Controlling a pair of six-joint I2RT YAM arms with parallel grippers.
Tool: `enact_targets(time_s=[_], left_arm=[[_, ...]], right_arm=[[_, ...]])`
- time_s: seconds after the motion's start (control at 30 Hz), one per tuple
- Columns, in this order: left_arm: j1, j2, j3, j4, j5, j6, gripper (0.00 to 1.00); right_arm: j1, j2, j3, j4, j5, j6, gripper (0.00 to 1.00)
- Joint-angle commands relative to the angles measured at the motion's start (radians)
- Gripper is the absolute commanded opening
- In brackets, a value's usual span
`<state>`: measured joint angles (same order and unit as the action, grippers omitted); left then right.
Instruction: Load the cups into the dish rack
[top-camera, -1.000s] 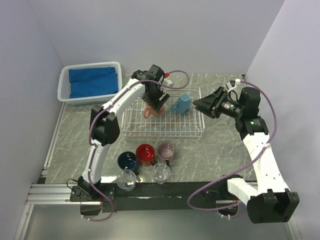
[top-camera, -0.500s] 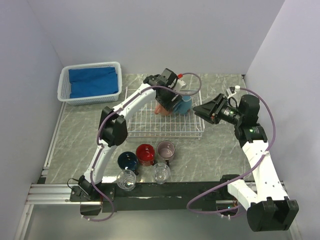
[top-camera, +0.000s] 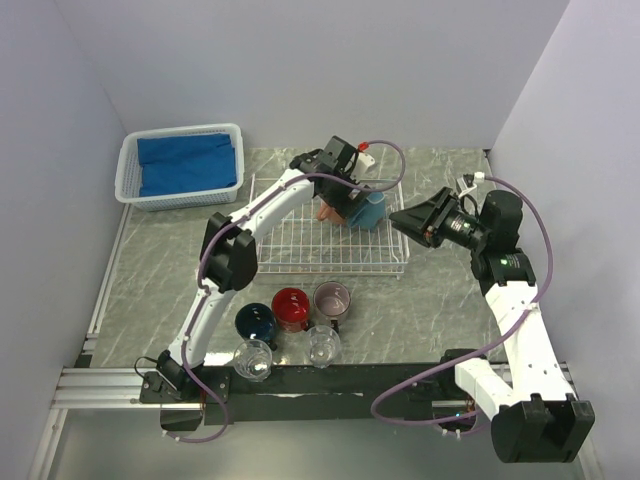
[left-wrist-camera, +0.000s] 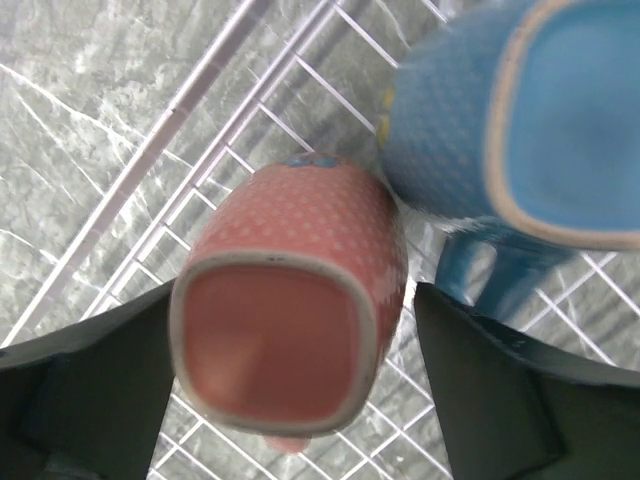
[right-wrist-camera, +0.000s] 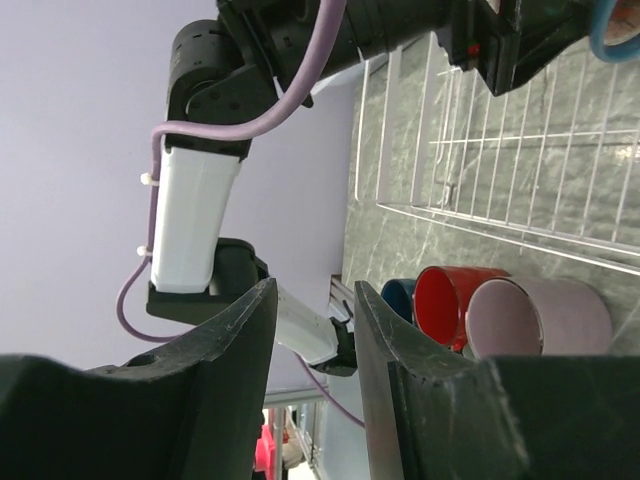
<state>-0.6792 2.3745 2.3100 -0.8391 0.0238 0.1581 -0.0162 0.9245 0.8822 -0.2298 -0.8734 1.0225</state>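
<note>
Over the dish rack (top-camera: 300, 252) our left gripper (left-wrist-camera: 295, 295) flanks the salmon mug (left-wrist-camera: 285, 340) with wide jaws. Pulling away crookedly could tip it. Our right gripper (right-wrist-camera: 312, 300) stands narrow-jawed, empty.

grey marbled table (top-camera: 150, 270) (pale lilac walls (top-camera: 400, 70))

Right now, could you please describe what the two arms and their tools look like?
Both the left arm and right arm have white links with black joint housings, and a lilac cable loops along each. The left tool and right tool have broad black fingers tapering to blunt tips.
</note>
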Motion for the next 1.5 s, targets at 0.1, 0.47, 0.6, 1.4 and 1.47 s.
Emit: enact_targets(time_s=[0.1,0.47,0.6,1.4,1.47], left_arm=[[0.007,0.005,0.045,-0.008,-0.021,-0.011,0.96],[0.066,-0.222,0.02,-0.09,0.042,0.003,0.96],[0.102,-0.337,0.017,-0.138,0.16,-0.009,0.96],[0.311,-0.85,-0.601,-0.048,0.479,-0.15,0.96],[0.313,-0.854,-0.6,-0.049,0.485,-0.15,0.96]], right_arm=[[-0.018,-0.013,0.014,-0.035,-0.019,-0.059,0.45],[0.051,0.094,0.221,-0.558,0.19,-0.447,0.48],[0.29,0.197,0.316,-0.764,0.452,-0.547,0.49],[0.697,0.565,0.319,-0.763,0.682,-0.572,0.47],[0.7,0.585,0.325,-0.738,0.677,-0.573,0.47]])
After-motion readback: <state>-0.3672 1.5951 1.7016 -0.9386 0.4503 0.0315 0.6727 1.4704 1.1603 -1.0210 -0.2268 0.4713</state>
